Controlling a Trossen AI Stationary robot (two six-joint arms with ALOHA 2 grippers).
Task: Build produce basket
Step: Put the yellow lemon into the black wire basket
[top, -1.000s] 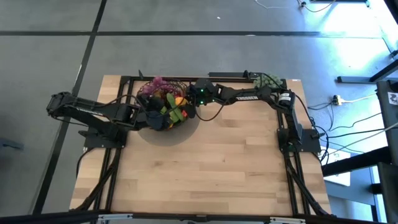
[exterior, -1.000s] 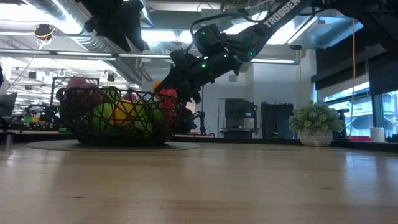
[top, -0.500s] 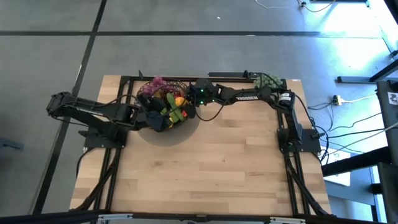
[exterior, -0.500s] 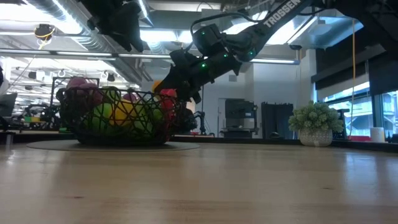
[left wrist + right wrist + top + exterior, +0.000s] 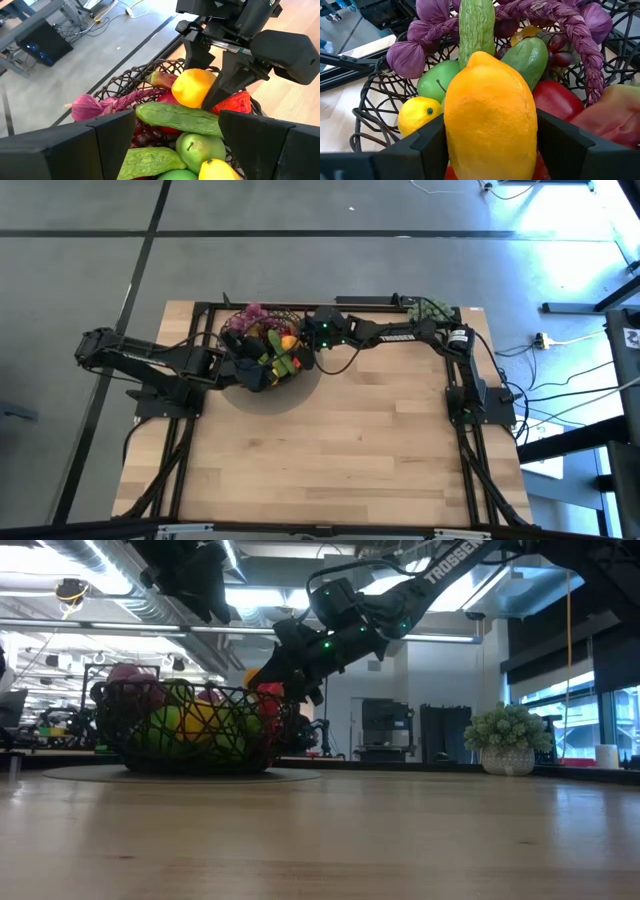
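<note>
The dark wire mesh basket [image 5: 262,352] stands at the table's far left, filled with produce: a cucumber [image 5: 180,117], a green apple [image 5: 200,147], a small lemon [image 5: 420,115], a red pepper [image 5: 557,100] and purple grapes [image 5: 560,50]. My right gripper [image 5: 298,342] is over the basket's right side, shut on a large orange-yellow lemon [image 5: 490,115]. My left gripper [image 5: 175,145] is open and empty above the basket's near-left side [image 5: 248,370]. My right gripper pinches the lemon by its two long sides [image 5: 455,135] between its two fingers [image 5: 427,150]. The fingers slant down from the table's right toward the basket. The lemon is lifted clear, just above the produce in the basket [image 5: 195,87].
A round grey mat [image 5: 270,395] lies under the basket. A pale-green bushy clump [image 5: 430,310] stands at the table's far right edge. The near half of the wooden table [image 5: 330,450] is free room. A dark frame runs along the table's edges [image 5: 370,302].
</note>
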